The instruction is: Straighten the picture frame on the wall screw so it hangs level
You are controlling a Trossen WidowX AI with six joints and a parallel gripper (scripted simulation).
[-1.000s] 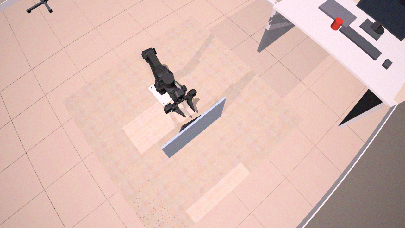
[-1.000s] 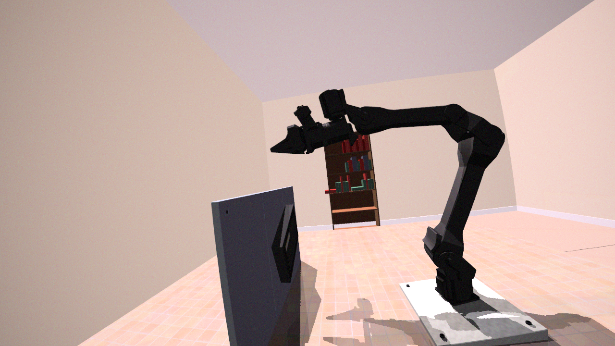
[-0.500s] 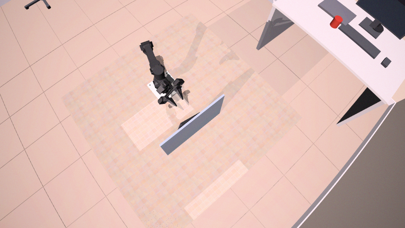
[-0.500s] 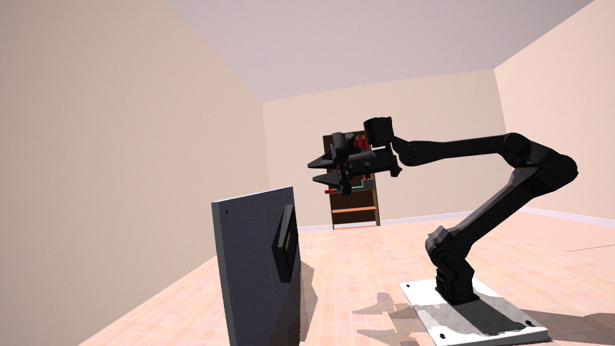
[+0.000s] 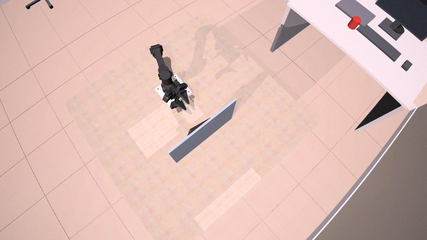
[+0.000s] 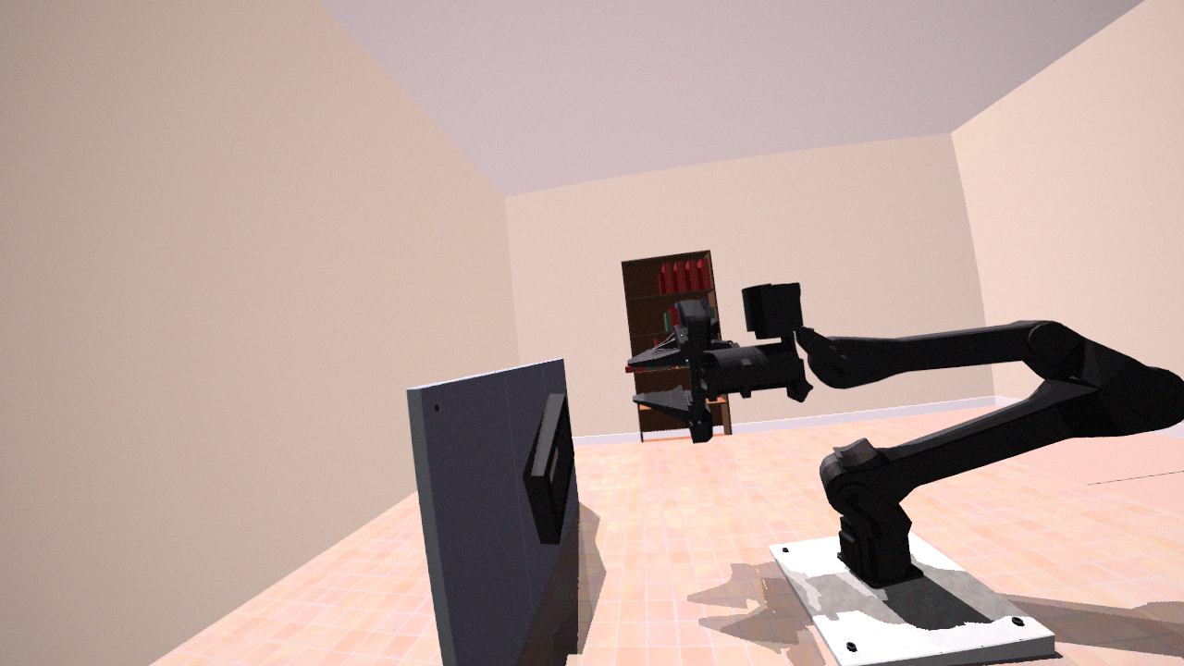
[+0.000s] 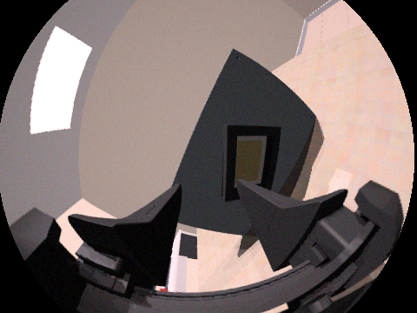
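Observation:
A dark picture frame (image 7: 252,159) with an olive-brown centre hangs on a grey upright wall panel (image 7: 249,122). In the exterior view the frame (image 6: 550,467) shows nearly edge-on on the panel (image 6: 488,513), so I cannot judge its tilt there. From above, only a dark sliver of the frame (image 5: 198,126) shows in front of the panel (image 5: 202,131). My gripper (image 6: 633,382) is open and empty. It points at the panel from a distance, a little above the frame's top, and is clear of it. It also shows in the wrist view (image 7: 210,188) and from above (image 5: 182,104). The screw and notched strip are hidden.
The arm's white base plate (image 6: 910,600) lies on the floor behind the gripper. A bookshelf (image 6: 674,343) stands at the far wall. A white desk (image 5: 373,44) with a red cylinder (image 5: 354,22) is at the upper right. A chair base (image 5: 38,4) is at the top left.

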